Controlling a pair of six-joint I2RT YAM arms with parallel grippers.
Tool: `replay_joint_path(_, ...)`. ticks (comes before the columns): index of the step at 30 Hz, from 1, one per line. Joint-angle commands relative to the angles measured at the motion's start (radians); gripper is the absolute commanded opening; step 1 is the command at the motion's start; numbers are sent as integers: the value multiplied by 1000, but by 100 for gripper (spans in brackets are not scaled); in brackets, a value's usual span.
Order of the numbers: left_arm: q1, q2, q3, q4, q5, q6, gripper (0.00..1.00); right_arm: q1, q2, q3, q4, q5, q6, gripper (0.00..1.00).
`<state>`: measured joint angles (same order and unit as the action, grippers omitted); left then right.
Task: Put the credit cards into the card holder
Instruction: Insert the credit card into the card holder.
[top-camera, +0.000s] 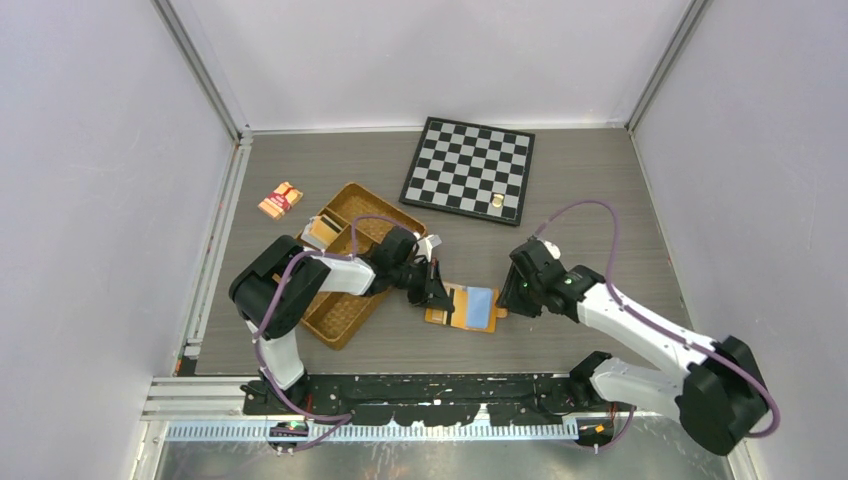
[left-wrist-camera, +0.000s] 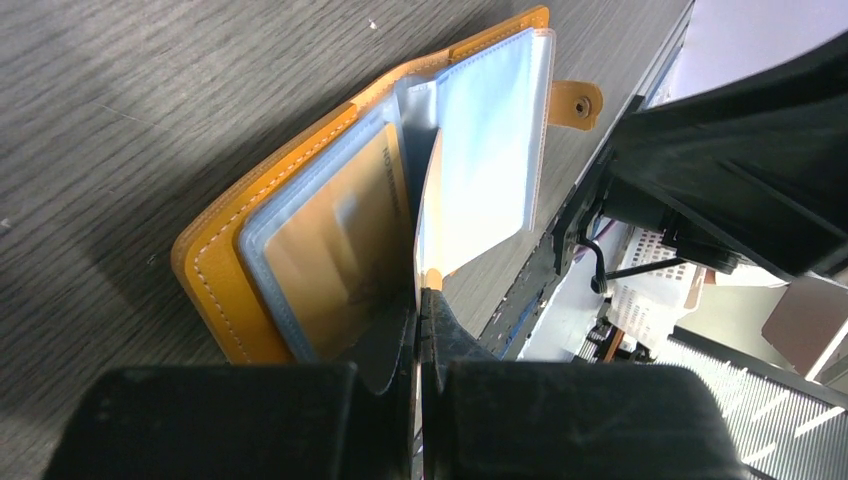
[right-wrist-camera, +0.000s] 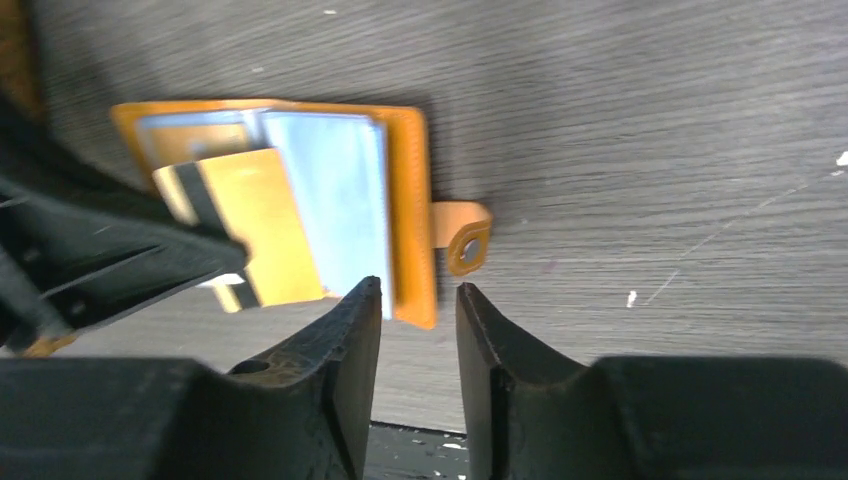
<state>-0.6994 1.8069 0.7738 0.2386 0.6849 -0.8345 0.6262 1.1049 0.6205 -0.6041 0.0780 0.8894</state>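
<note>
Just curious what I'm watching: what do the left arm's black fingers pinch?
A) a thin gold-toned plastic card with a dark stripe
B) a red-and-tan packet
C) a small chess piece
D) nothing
A: the left gripper is shut on the thin dark-striped card, held edge-on over the open orange leather-like card holder.

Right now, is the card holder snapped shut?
No, the card holder lies spread open on the table, its clear sleeves showing and its snap tab sticking out free at the side.
</note>
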Motion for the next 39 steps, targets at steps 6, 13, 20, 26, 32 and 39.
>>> replay_joint_path(6,-2,-9,-8,-32,-82,24,0,1,-174,-84,96,-117,52,53)
replay_joint_path(13,-2,-18,-11,-42,-83,29,0,1,-110,-162,223,-171,79,56)
replay_joint_path(20,-2,-21,-10,-54,-84,34,0,0,-64,-221,326,-189,95,56)
replay_joint_path(26,-2,-24,-5,-68,-84,38,0,-3,-40,-279,456,-221,111,51)
replay_joint_path(32,-2,-23,-3,-73,-82,41,0,-2,-24,-315,554,-230,111,43)
replay_joint_path(39,-2,-23,-2,-83,-81,44,0,-2,-24,-343,659,-264,116,36)
